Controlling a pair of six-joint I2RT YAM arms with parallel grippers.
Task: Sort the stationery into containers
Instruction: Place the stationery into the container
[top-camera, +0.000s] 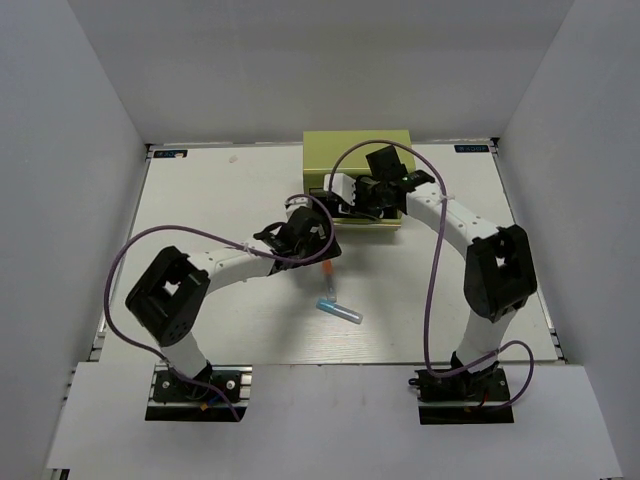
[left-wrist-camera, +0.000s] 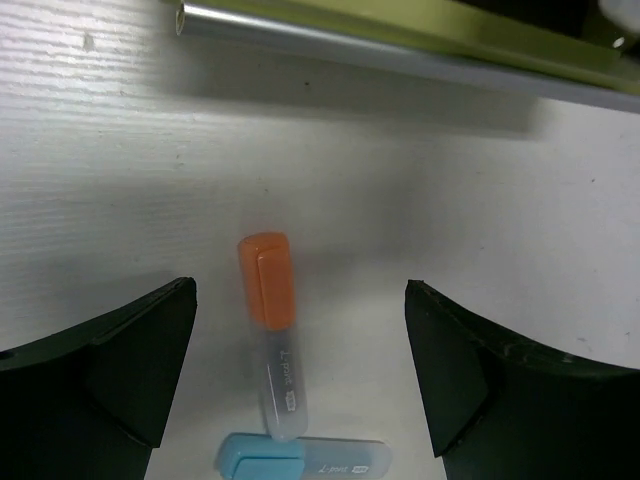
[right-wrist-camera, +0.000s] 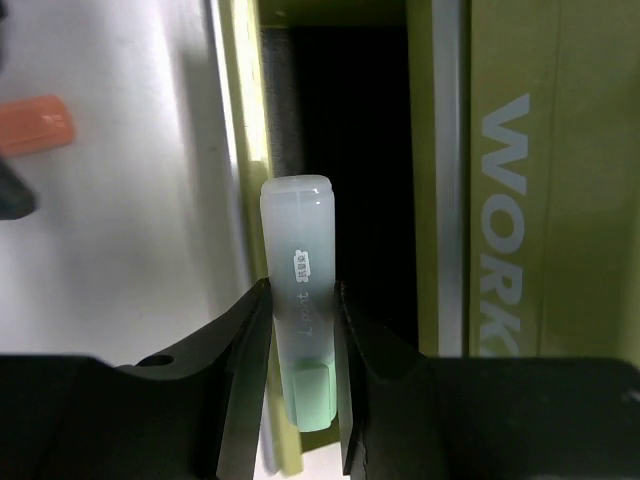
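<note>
Right gripper (right-wrist-camera: 300, 292) clamps a mint-green stubby highlighter (right-wrist-camera: 297, 225) at the open drawer (right-wrist-camera: 345, 130) of the lime-green metal toolbox (right-wrist-camera: 500, 300) — not yet released | left gripper (left-wrist-camera: 300, 295) spread wide, orange-capped clear highlighter (left-wrist-camera: 268, 300) between its jaws on the white counter (left-wrist-camera: 480, 200), light-blue highlighter (left-wrist-camera: 262, 462) nearer its palm | both unsorted

White table (top-camera: 220, 190), grey walls (top-camera: 300, 60)

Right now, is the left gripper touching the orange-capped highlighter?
Apart. The left wrist view shows bare table on both sides between the open left gripper and the orange-capped highlighter.
</note>
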